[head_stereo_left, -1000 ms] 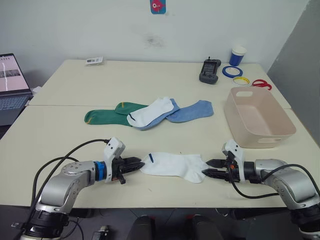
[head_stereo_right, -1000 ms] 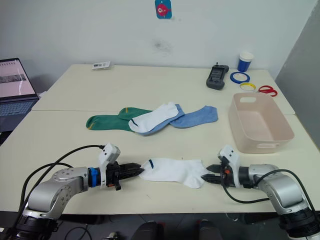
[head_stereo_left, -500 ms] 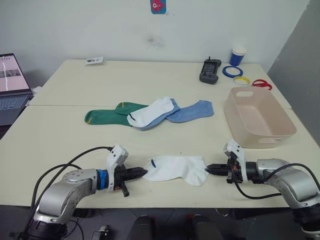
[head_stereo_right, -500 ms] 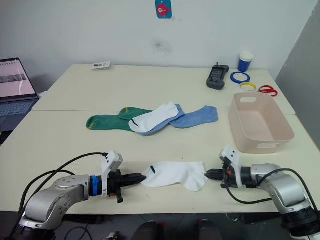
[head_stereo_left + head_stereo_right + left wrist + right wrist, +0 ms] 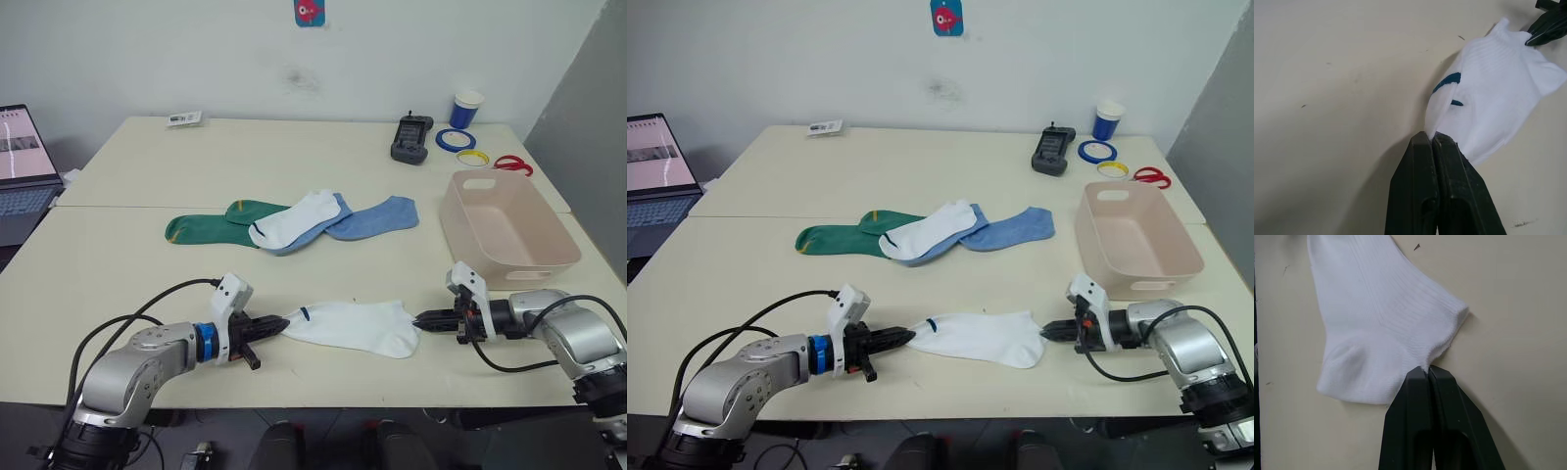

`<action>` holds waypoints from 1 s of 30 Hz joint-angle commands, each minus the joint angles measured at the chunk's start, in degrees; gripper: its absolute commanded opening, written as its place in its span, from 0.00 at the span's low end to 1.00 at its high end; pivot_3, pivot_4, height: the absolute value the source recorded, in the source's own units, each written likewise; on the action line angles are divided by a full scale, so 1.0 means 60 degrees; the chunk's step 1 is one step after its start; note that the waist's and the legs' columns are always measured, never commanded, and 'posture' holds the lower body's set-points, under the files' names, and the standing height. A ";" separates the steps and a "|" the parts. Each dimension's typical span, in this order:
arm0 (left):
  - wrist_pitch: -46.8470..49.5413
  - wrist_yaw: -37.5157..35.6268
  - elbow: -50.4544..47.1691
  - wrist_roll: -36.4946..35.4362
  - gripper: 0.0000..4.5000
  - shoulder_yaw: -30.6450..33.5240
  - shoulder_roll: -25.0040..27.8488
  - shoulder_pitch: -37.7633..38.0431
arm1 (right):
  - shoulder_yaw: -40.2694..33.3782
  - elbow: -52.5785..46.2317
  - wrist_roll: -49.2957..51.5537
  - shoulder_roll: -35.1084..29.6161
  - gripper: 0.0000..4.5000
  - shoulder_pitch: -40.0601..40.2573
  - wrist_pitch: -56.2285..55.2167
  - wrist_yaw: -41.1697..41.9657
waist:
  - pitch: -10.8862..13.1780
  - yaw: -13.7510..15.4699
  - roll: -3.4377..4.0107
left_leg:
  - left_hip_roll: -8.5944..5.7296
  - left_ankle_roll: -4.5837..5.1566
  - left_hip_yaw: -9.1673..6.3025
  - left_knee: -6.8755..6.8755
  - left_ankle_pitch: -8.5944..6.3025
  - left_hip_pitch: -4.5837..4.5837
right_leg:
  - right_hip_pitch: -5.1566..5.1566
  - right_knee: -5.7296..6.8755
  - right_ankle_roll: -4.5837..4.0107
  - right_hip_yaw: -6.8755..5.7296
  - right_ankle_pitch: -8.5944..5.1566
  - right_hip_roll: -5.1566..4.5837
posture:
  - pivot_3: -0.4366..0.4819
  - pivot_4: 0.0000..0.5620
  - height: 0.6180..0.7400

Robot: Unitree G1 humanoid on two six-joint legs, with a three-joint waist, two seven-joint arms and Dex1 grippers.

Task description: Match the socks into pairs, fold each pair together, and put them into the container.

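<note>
A soft white ankle sock with a dark mark [image 5: 355, 326] lies stretched flat near me, the green, white and light blue socks [image 5: 291, 221] heaped beyond, the pale pink plastic tub [image 5: 505, 231] on my right.

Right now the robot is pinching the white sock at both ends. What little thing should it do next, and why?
Probably open both grippers and leave the white sock lying flat where it is. The left gripper and right gripper each have shut jaws on one end, and the container holds no socks yet, so matching likely comes before folding.
</note>
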 commanded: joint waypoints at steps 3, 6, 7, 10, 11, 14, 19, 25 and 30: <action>-0.0101 -0.0136 -0.0152 0.0067 0.00 -0.0118 0.0115 0.0078 | -0.0114 0.0122 -0.0079 0.0006 0.01 -0.0171 -0.0270 0.0162 | 0.0000 0.0000 0.0000 | 0.0001 0.0000 -0.0001 0.0000 0.0000 0.0001 | 0.0000 0.0001 0.0000 0.0000 0.0000 -0.0001 | 0.48 0.27 1.00; -0.0039 -0.0235 -0.0253 -0.0083 0.00 -0.0038 0.0097 0.0119 | -0.0222 0.0085 -0.0032 0.0086 0.01 -0.0130 -0.0333 0.0077 | 0.0000 0.0000 0.0000 | 0.0001 0.0000 0.0000 0.0000 0.0000 0.0001 | 0.0000 0.0001 0.0000 0.0001 0.0000 -0.0001 | 0.48 0.27 1.00; -0.0029 -0.0255 -0.0273 -0.0100 0.04 -0.0013 0.0104 0.0122 | -0.0253 0.0065 0.0009 0.0109 0.05 -0.0143 -0.0281 0.0052 | 0.0000 0.0000 0.0000 | 0.0001 -0.0001 0.0000 0.0000 0.0000 0.0001 | 0.0001 0.0001 -0.0001 0.0000 0.0000 -0.0001 | 0.48 0.27 1.00; -0.0008 -0.0368 -0.0322 -0.0197 0.21 0.0107 0.0164 0.0148 | -0.0383 0.0032 0.0091 0.0128 0.24 -0.0153 -0.0196 -0.0033 | 0.0000 0.0000 0.0000 | 0.0002 -0.0001 -0.0001 0.0000 0.0000 0.0001 | 0.0001 0.0001 0.0000 0.0001 0.0000 -0.0001 | 0.48 0.27 1.00; -0.0005 -0.0392 -0.0332 -0.0234 0.27 0.0154 0.0183 0.0161 | -0.0420 0.0017 0.0107 0.0114 0.30 -0.0141 -0.0192 -0.0042 | 0.0000 0.0000 0.0000 | 0.0002 -0.0001 -0.0001 0.0000 0.0000 0.0001 | 0.0001 0.0001 -0.0001 0.0001 0.0000 -0.0001 | 0.48 0.27 1.00; -0.0058 -0.0478 -0.0244 -0.0389 0.48 0.0600 0.0359 0.0224 | -0.0797 -0.0171 0.0271 -0.0047 0.53 0.0012 -0.0067 -0.0144 | 0.0000 0.0000 0.0000 | 0.0002 -0.0001 -0.0001 0.0000 0.0000 0.0002 | 0.0001 0.0002 0.0000 0.0000 0.0000 -0.0001 | 0.48 0.27 1.00; -0.0271 -0.0447 0.0023 -0.0468 0.84 0.1489 0.0738 0.0443 | -0.1745 -0.0735 0.0389 -0.0184 0.93 0.0473 -0.0046 -0.0674 | 0.0000 -0.0004 0.0000 | 0.0005 -0.0001 -0.0002 -0.0001 0.0000 0.0002 | 0.0000 0.0001 0.0000 0.0001 0.0000 -0.0001 | 0.48 0.27 1.00; -0.1906 -0.0253 0.0604 0.0265 0.99 0.2922 0.0968 0.1221 | -0.3215 -0.2405 0.0203 -0.0063 1.00 0.2045 -0.0792 -0.1834 | 0.0000 0.0022 0.0001 | 0.0005 -0.0002 -0.0001 -0.0004 0.0000 -0.0001 | -0.0001 0.0000 0.0004 0.0003 -0.0011 -0.0008 | 0.48 0.27 1.00; -0.3903 -0.0131 0.0627 0.0816 0.99 0.3448 0.0403 0.1929 | -0.3538 -0.3417 -0.0305 0.0524 1.00 0.3418 -0.2100 -0.2734 | -0.0001 0.0033 0.0002 | 0.0009 -0.0003 0.0004 -0.0007 -0.0001 -0.0001 | 0.0001 -0.0007 0.0004 0.0009 -0.0016 -0.0012 | 0.48 0.27 1.00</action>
